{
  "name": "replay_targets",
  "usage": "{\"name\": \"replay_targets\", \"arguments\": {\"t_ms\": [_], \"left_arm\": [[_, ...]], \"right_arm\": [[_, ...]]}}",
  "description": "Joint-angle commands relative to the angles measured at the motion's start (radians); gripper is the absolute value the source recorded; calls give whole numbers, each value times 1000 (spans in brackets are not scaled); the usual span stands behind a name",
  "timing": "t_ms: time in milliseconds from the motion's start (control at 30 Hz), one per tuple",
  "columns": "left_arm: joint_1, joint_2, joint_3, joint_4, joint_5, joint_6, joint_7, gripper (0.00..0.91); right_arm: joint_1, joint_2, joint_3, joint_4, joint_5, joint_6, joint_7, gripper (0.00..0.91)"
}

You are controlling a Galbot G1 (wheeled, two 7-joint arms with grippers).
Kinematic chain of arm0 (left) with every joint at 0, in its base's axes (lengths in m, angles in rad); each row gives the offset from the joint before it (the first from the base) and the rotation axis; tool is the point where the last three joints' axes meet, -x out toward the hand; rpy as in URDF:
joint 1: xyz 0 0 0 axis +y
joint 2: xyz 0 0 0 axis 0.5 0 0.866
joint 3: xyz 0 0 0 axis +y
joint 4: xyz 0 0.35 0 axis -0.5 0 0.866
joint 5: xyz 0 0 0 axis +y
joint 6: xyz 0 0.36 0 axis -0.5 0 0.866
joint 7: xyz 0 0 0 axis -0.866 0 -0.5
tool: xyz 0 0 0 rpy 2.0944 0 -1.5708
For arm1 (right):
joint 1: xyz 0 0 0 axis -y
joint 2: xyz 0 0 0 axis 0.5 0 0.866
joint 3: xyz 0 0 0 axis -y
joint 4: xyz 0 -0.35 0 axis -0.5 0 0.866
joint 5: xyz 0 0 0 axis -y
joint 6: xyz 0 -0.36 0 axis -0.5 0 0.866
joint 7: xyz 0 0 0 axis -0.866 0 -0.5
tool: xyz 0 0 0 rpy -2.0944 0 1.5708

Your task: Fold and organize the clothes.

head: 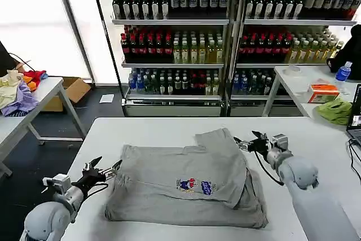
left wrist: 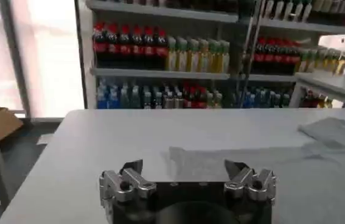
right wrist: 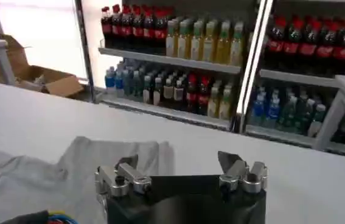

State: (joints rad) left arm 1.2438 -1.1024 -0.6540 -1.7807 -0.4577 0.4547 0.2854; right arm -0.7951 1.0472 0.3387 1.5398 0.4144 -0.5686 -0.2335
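Observation:
The clothes are light grey shirts stacked mid-table. The top shirt (head: 180, 167) carries a small cartoon print (head: 196, 185), and one sleeve (head: 217, 137) points to the far side. A second grey shirt (head: 254, 207) sticks out underneath at the front right. My left gripper (head: 107, 169) is open just off the stack's left edge, nothing between its fingers. In the left wrist view the gripper (left wrist: 184, 167) faces grey cloth (left wrist: 233, 159). My right gripper (head: 248, 141) is open beside the sleeve at the stack's far right. In the right wrist view the gripper (right wrist: 177, 162) hovers by the shirt (right wrist: 99, 159).
The white table (head: 169, 128) has bare surface round the stack. Bottle shelves (head: 175, 43) stand behind. A left side table holds a coloured garment heap (head: 20, 91), with a cardboard box (head: 70, 90) beyond. The right table carries a lime-green bundle (head: 335, 110), an orange box (head: 324, 92) and a blue bottle (head: 343, 72).

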Motion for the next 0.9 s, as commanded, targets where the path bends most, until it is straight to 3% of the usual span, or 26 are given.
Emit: {"name": "replay_targets", "arguments": {"t_ms": [33, 200, 367, 700, 733, 767, 800, 867, 900], "left_arm": [[-204, 79, 114, 216, -6, 12, -31, 907], [-268, 95, 179, 273, -10, 10, -41, 907], [-311, 89, 251, 310, -10, 8, -45, 907], [-351, 54, 290, 359, -19, -12, -46, 907], [-350, 48, 289, 358, -18, -10, -52, 907], [-350, 40, 287, 358, -16, -10, -60, 907], [-350, 34, 285, 359, -16, -11, -59, 907], [-346, 33, 287, 360, -15, -11, -57, 907], [-343, 33, 289, 360, -14, -13, -54, 907]], "right_arm": [[257, 76, -131, -276, -32, -10, -31, 907], [241, 112, -124, -297, -33, -10, -17, 907], [247, 147, -125, -368, 50, -10, -1, 907], [268, 196, -151, -417, 32, -10, 4, 877], [270, 196, -154, -420, 33, -10, 1, 756], [270, 197, -155, -420, 34, -10, 1, 393], [268, 197, -155, -419, 37, -10, 0, 151], [262, 196, -158, -419, 59, -12, 2, 0], [258, 194, -160, -421, 58, -12, 3, 0]]}}
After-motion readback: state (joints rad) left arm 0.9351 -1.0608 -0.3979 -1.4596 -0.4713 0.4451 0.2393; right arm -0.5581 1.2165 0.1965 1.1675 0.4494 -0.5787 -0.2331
